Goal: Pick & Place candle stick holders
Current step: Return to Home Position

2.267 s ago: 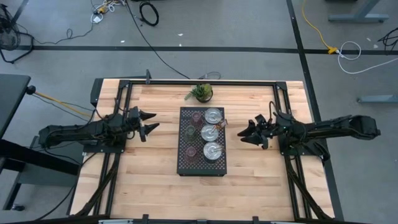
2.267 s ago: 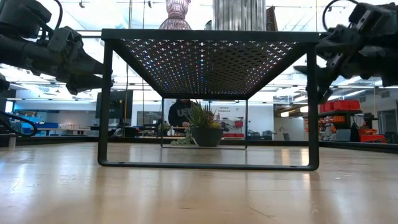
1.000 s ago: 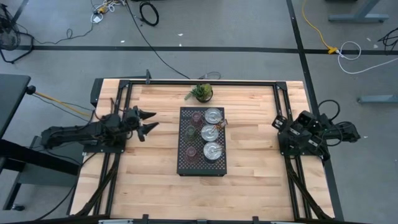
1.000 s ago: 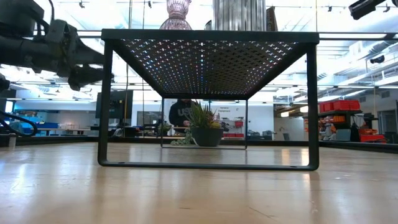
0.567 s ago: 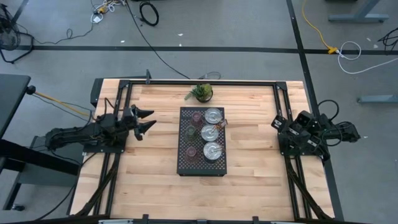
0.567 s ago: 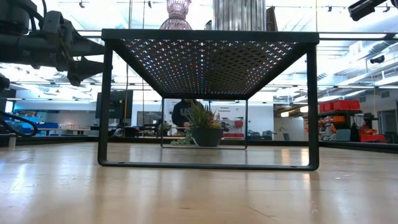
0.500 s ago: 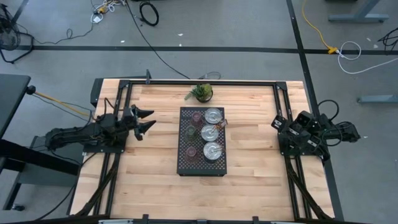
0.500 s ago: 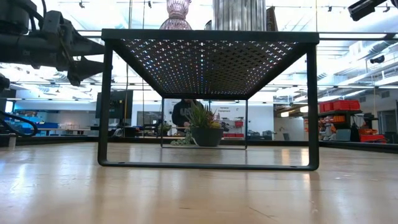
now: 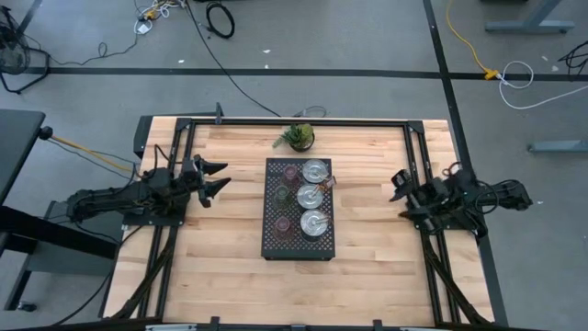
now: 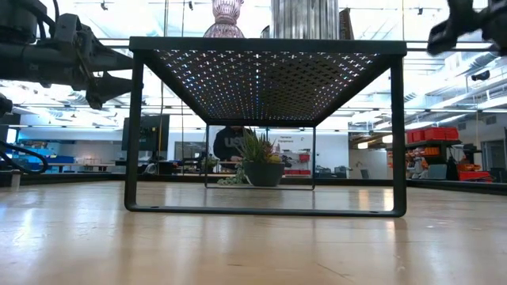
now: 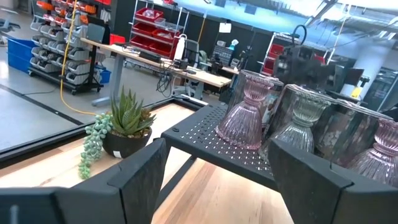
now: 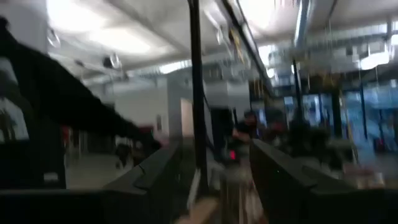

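Gripper check: left gripper [image 9: 220, 176] is hovering over the left part of the table [image 9: 220, 267], well apart from the shelf [image 9: 273, 241], and is pointing toward it. Its fingers [image 11: 140, 180] are standing spread, with nothing between them. The right gripper [image 9: 401, 195] is hanging over the table's right edge and is pointing inward; its fingers [image 12: 152, 177] are also showing a clear gap and are carrying nothing.

All six candle stick holders are sitting on top of the black perforated shelf, in two lines running along its long side, from the near end toward the potted plant [image 9: 297, 138].
- Silver holders: three, forming the right-hand line [image 9: 315, 170], [image 9: 312, 196], [image 9: 314, 222], with their round dishes facing up.
- Glass cups: three, forming the left-hand line, pink [image 9: 291, 172], green [image 9: 282, 194], pink [image 9: 281, 225].

Every holder is standing upright, long axis vertical and mouth up. In the left wrist view the pink cup [image 11: 244, 109] and the greenish cup [image 11: 298, 118] are standing side by side, wide ends down. In the low view one pink cup [image 10: 226, 17] and one silver holder [image 10: 304, 17] are rising above the shelf top.

A person [image 10: 230, 142] is sitting far behind the table, partly hidden by the plant.
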Controlling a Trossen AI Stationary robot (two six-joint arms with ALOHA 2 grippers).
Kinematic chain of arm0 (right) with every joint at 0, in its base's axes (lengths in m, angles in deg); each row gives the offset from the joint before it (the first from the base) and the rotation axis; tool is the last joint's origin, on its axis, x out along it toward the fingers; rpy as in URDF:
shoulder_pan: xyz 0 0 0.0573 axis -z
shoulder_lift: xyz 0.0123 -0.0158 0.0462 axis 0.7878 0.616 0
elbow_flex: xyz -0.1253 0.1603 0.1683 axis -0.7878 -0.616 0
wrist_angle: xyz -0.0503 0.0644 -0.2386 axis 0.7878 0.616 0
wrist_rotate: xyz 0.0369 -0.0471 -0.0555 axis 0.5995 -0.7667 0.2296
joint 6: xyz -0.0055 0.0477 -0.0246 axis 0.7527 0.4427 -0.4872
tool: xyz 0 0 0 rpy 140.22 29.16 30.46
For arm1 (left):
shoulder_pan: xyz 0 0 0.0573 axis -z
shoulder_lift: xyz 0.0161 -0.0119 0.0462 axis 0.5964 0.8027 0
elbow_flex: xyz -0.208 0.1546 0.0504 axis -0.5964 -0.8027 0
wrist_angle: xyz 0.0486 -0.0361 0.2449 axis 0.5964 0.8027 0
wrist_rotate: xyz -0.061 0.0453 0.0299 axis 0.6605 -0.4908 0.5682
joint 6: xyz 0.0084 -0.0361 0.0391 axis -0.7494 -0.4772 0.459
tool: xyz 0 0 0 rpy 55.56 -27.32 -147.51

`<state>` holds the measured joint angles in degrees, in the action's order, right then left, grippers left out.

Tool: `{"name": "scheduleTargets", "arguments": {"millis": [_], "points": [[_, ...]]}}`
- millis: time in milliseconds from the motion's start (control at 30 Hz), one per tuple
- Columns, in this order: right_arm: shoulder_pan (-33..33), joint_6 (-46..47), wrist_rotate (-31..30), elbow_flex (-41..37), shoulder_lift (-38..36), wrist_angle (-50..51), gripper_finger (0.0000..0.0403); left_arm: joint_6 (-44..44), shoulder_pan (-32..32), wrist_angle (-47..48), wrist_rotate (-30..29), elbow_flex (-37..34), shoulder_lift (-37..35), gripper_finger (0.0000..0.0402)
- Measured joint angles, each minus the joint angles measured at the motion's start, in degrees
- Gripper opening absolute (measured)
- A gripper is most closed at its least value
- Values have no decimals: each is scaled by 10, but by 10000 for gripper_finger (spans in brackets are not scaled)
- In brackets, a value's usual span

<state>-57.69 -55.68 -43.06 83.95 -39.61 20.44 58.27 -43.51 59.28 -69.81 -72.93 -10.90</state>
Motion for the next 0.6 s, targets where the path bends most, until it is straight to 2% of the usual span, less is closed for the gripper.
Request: {"name": "scheduleTargets", "arguments": {"millis": [167, 300, 500, 600], "points": [[0, 4, -13, 0, 0, 127, 196, 0, 0, 0, 0, 0, 0, 287], [0, -3, -82, 0, 0, 237, 196, 0, 0, 0, 0, 0, 0, 287], [0, -17, -187, 0, 17, 249, 196, 0, 0, 0, 0, 0, 0, 287], [0, -17, -195, 0, 19, 247, 196, 0, 0, 0, 0, 0, 0, 287]]}}
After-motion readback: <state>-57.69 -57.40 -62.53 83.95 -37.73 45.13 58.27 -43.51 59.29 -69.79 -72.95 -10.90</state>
